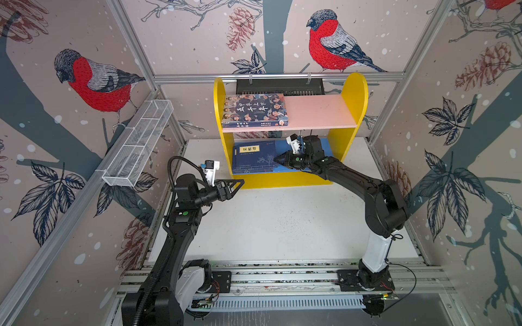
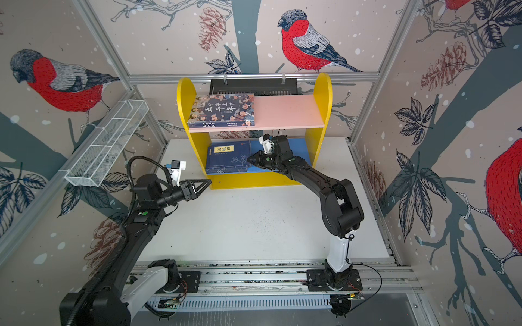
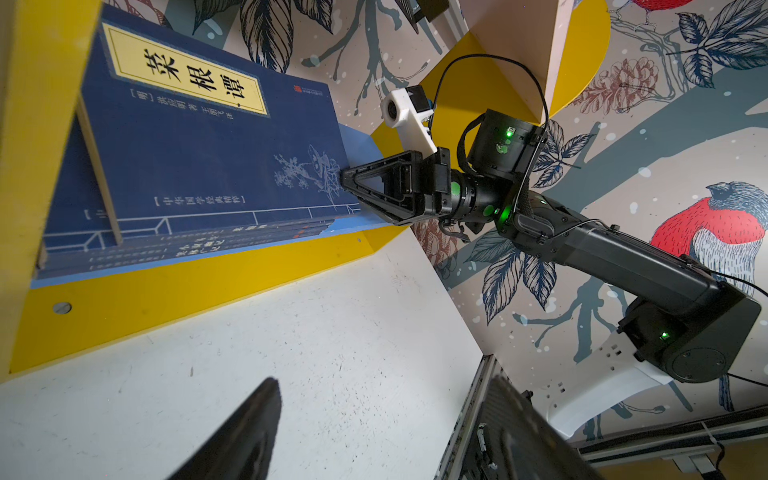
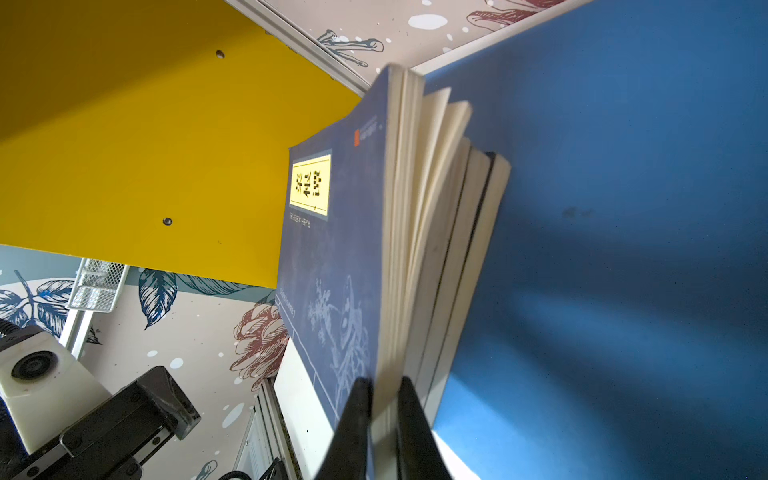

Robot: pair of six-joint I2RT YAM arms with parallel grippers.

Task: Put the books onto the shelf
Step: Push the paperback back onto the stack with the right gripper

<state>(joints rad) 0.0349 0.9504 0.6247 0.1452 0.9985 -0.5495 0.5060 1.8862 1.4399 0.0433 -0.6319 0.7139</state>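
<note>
The shelf point(image 1: 353, 93) point(image 2: 322, 93) stands at the back of the table. A thick book with illustrated faces point(image 1: 254, 110) point(image 2: 223, 110) lies flat on the left of its pink upper board point(image 1: 316, 111). Several navy-blue books point(image 1: 252, 158) point(image 2: 227, 158) point(image 3: 208, 145) are stacked on the left of the blue lower board point(image 4: 623, 208). My right gripper point(image 1: 275, 159) point(image 2: 248, 159) point(image 3: 343, 178) point(image 4: 384, 380) reaches into the lower tier. It is shut on the right page edge of the top navy book point(image 4: 332, 249), whose pages fan slightly. My left gripper point(image 1: 241, 182) point(image 2: 209, 183) point(image 3: 384, 380) hangs open and empty before the shelf's left side.
A white wire mesh basket point(image 1: 138, 144) hangs on the left wall. A black vented tray point(image 1: 279, 86) sits behind the shelf's top. The white table point(image 1: 282, 225) stretches between the shelf and the arms' base rail point(image 1: 282, 276).
</note>
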